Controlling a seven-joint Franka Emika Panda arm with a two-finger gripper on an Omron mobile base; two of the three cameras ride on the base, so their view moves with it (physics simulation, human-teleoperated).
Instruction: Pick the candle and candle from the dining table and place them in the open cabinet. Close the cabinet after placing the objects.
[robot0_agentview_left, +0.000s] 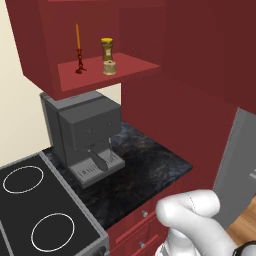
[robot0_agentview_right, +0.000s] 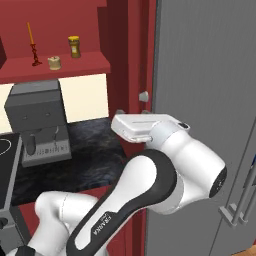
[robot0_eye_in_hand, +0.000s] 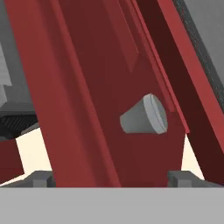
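The jaws (robot0_eye_in_hand: 112, 178) stand wide apart with nothing between them, the two dark finger tips (robot0_eye_in_hand: 42, 178) low at either side of the hand view. Straight ahead of them, close, is the dark red cabinet door (robot0_eye_in_hand: 96, 87) seen at a slant, with its round silver knob (robot0_eye_in_hand: 144, 114) sticking out between the two tips but touching neither. In the right base view the knob (robot0_agentview_right: 143, 95) sits just beyond the white hand, on the door's edge beside the tall grey refrigerator (robot0_agentview_right: 210, 100), which closes off the right side; room is tight there.

To the left the cabinet (robot0_agentview_left: 105, 70) is open, and on its red shelf stand both candles: the thin orange taper candle (robot0_agentview_left: 78, 47) on its dark red stand at the far left, and the squat tan jar candle (robot0_agentview_left: 109, 67) near the shelf's front edge. A yellow jar (robot0_agentview_left: 106, 48) stands just behind the squat one. The shelf's right end is bare.

Below the shelf a grey coffee machine (robot0_agentview_left: 85, 132) sits on the black marbled desk (robot0_agentview_left: 145, 165), with a black cooktop (robot0_agentview_left: 35, 210) at the near left and red drawers (robot0_agentview_left: 137, 225) with silver knobs under the desk's front edge.
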